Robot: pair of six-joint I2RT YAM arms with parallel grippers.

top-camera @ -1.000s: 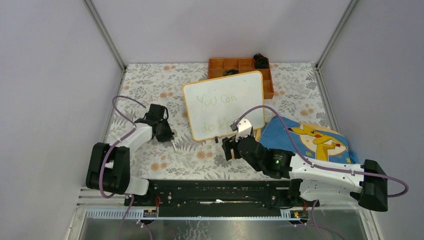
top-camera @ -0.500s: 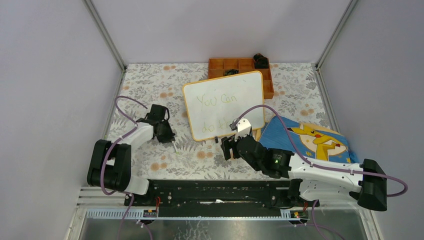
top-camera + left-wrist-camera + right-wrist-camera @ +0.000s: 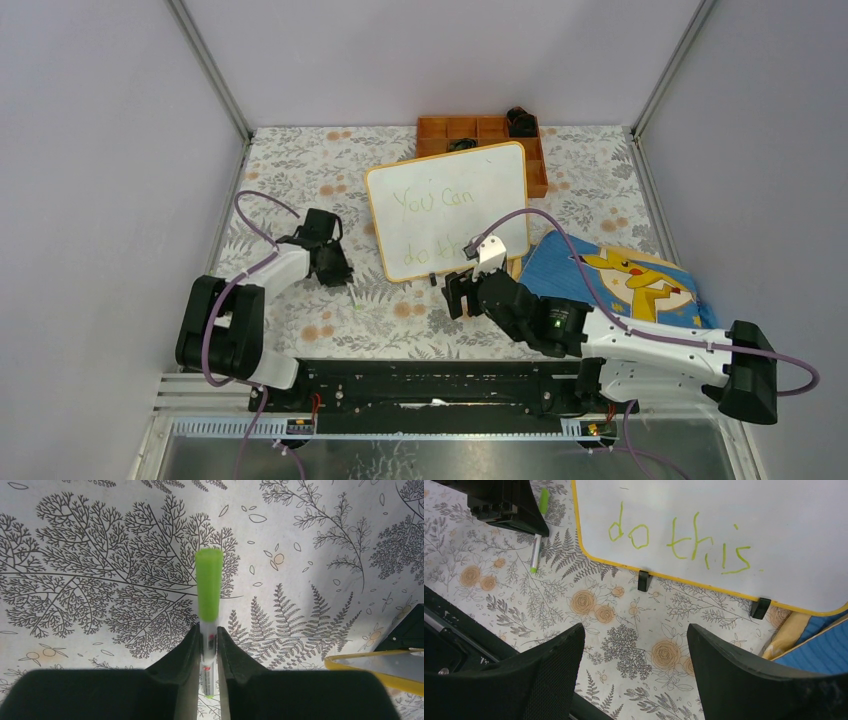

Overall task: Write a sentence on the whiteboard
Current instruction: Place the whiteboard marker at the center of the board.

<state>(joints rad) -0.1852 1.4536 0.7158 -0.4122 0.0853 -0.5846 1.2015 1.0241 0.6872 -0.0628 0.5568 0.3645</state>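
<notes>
Pinching a white-barrelled marker with a bright green cap [image 3: 209, 580] between its closed fingers, the left gripper [image 3: 209, 637] hangs over the floral-print table cover [image 3: 300, 170], just left of the white rectangular whiteboard with an orange-yellow frame [image 3: 500, 190]. The light-green handwritten sentence "You can do this" [image 3: 679, 540] runs across the board in two lines. At the board's near edge the right gripper [image 3: 634, 645] stands spread wide and holds nothing, beside a blue cartoon-print cloth [image 3: 620, 275].

The left jaws, holding the marker [image 3: 208, 587], edged slightly rightward.
</notes>
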